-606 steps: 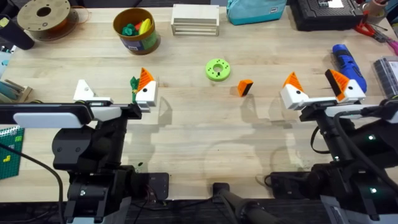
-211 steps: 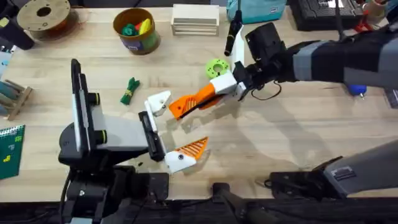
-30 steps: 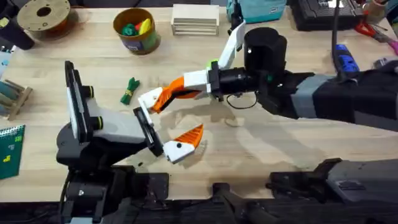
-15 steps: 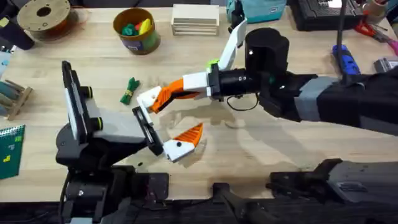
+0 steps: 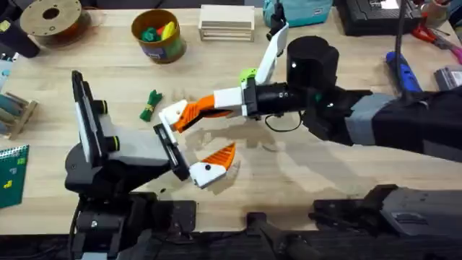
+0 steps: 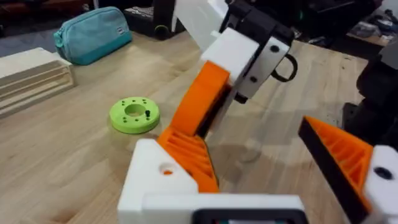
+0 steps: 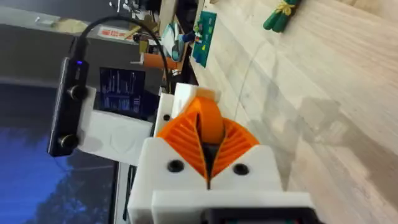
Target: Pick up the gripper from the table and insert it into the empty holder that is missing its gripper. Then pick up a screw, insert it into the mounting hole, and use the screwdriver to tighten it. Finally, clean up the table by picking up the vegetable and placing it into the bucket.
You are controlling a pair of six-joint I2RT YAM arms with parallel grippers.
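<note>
My right arm reaches across the table, and the right gripper point(image 5: 206, 105) is shut on the orange ribbed gripper point(image 5: 185, 114). It presses that piece against the white holder point(image 5: 170, 113), the far jaw tip of my left arm. In the right wrist view the gripper point(image 7: 208, 123) sits between the ribbed pads point(image 7: 180, 146). The left wrist view shows it point(image 6: 188, 154) seated on the holder point(image 6: 155, 186). My left gripper point(image 5: 198, 137) stands open. The dark-green vegetable point(image 5: 150, 105) lies left of the holder. The yellow bucket point(image 5: 157, 35) stands at the back left, the blue screwdriver point(image 5: 401, 68) at the far right.
A lime-green disc point(image 6: 134, 115) with a small dark screw on it lies behind the right gripper. A wooden block stack point(image 5: 226, 22), a teal pouch point(image 5: 296, 11) and a filament spool point(image 5: 50, 18) line the back edge. A wooden rack point(image 5: 13, 112) stands at the left edge.
Over the last second the right forearm drifted slightly right while the orange gripper stayed against the holder. Seven seconds ago the right gripper held it short of the holder.
</note>
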